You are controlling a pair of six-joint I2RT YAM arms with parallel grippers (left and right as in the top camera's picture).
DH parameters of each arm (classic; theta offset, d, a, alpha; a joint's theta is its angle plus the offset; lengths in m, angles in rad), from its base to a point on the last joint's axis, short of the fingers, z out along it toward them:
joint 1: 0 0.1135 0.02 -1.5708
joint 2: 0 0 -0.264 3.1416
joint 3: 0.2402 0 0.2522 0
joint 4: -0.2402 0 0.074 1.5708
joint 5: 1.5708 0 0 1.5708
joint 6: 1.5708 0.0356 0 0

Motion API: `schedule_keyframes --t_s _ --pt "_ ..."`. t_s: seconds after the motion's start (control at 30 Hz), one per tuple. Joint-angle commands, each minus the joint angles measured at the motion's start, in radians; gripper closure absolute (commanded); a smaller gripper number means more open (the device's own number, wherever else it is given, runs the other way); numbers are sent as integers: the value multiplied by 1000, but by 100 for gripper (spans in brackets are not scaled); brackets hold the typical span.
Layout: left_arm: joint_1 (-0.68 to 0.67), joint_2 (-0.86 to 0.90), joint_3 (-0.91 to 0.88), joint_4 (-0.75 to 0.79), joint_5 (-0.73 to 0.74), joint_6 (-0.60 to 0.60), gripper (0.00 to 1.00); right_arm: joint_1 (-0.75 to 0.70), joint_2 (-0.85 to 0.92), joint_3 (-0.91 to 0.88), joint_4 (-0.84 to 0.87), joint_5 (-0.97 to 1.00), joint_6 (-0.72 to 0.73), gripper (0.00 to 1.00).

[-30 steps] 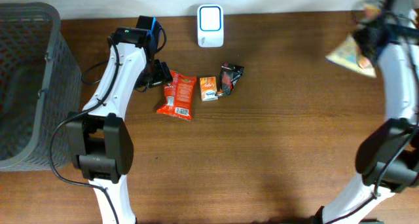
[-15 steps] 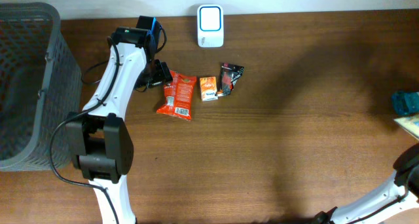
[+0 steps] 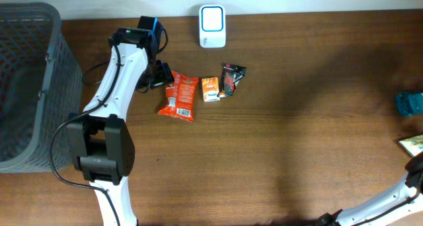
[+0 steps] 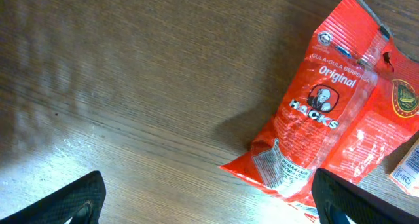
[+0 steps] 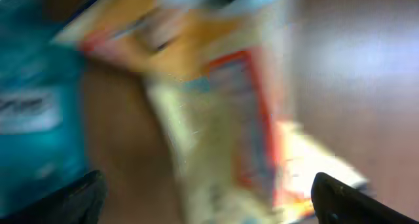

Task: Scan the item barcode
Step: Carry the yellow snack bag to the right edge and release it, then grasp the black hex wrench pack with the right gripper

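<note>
Evidently my left pincer hung wide open just beside the red Hacks packet on the table, ready to carry it to the white scanner, while my right pincer, equally wide, clasped nothing above a blurred yellow packet.

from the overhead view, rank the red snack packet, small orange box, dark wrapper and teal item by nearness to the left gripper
1. red snack packet, right beside the left gripper
2. small orange box, just beyond the packet
3. dark wrapper, touching the box's far side
4. teal item, far off at the opposite edge of the view
</note>
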Motion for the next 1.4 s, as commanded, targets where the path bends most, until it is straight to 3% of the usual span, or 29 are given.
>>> schedule_keyframes --t_s 0.0,0.07,0.17,0.5,0.53,0.6,0.77,0.83,1.0,1.1,1.2,1.37 --pt "0 -17 -3 -2 -13 -9 1 26 -47 4 27 -609 -267 1" --pt "0 -17 -3 -2 -13 -9 1 67 -47 4 32 -860 -369 1" --pt "0 -17 -3 -2 -13 -9 1 174 -47 3 22 -913 -402 1" --pt "0 -17 -3 -2 -13 -9 1 706 -15 2 27 -712 -402 2" --pt "0 -17 -3 -2 -13 -9 1 757 -11 2 28 -681 -402 6" --pt "0 -17 -3 -2 -13 -9 1 870 1 2 48 -583 -383 27" --pt "0 -17 -3 -2 -13 -9 1 1087 33 2 143 -332 -240 27" --pt "0 -17 -3 -2 -13 -9 1 1157 51 2 202 -323 -205 30" --pt "0 -17 -3 -2 -13 -9 1 1278 101 2 310 -306 -204 31" --pt "0 -17 -3 -2 -13 -9 1 1310 129 2 308 -200 -153 34" --pt "0 -17 -3 -2 -13 -9 1 1321 149 1 296 -161 -115 41" --pt "0 -17 -3 -2 -13 -9 1 1321 157 1 261 -132 -108 61"
